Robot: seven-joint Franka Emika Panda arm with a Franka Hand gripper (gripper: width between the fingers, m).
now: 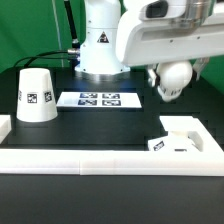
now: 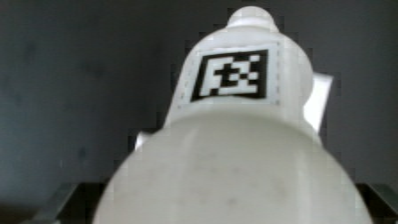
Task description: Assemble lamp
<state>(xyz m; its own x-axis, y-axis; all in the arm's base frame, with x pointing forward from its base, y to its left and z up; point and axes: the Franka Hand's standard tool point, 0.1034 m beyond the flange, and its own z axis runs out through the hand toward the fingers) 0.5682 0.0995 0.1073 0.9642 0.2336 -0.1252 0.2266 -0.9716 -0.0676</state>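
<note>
**White front rail, black table, three lamp parts: bulb aloft**

White raised rail [image 1: 100,165]: runs along the near edge of the work surface in the exterior view and turns back at both ends.

Black matte table [image 1: 100,130]: flat, with an even dull finish, and carries every loose item listed except the bulb. Behind it are a green backdrop [image 1: 30,30] and thin cables [image 1: 68,25].

White Franka arm [image 1: 150,35]: mounted at the rear centre and reaching toward the exterior view's right.

White truncated-cone plastic shade [image 1: 36,95]: upright, wide end down, on the exterior view's left, with two square tags facing the camera. It stands well apart from the other parts.

Marker board [image 1: 98,99]: a thin flat white strip of printed tags, lying mid-table just beside the shade.

White blocky square plastic base [image 1: 185,128]: sits in the rail's corner on the exterior view's right. Whether it touches the rail cannot be told.

White round-headed plastic bulb on a cylindrical stem [image 1: 173,80] [image 2: 214,150]: held clear above the table, beyond the base. The wrist view shows a black-and-white tag [image 2: 231,75] on its stem.

Gripper [image 1: 160,72]: clamped on the bulb. Its fingers are barely seen.
</note>
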